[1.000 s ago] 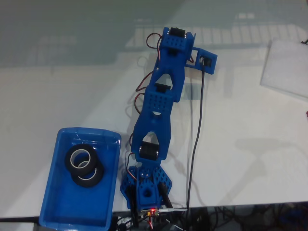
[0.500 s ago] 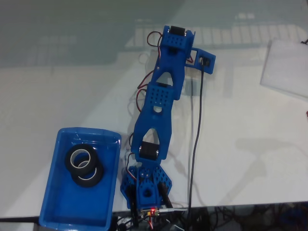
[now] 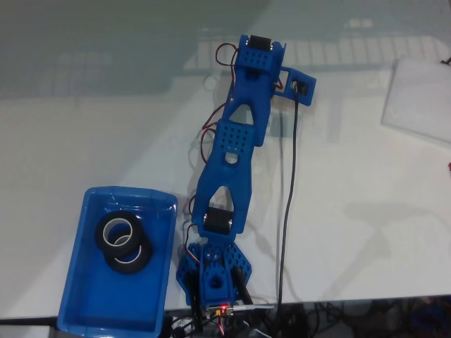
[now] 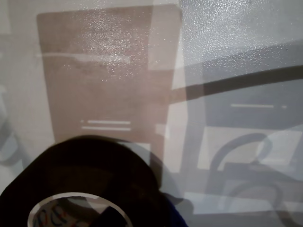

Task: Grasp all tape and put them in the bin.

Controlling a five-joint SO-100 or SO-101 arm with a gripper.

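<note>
Sinks a touch lower and farther out than a second ago, stretching the blue arm [image 3: 232, 148] full length over the white table [image 3: 366, 232], apparently to reach the last loose tape roll [image 4: 94, 165]. Looms right over that roll, seen close beneath the pincer in the wrist view; cannot tell whether clamped on it. Leaves two tape rolls [image 3: 120, 215] lapped together inside the bin [image 3: 84, 296], far behind the pincer, beside the arm's base, handy for a short swing back.
</note>
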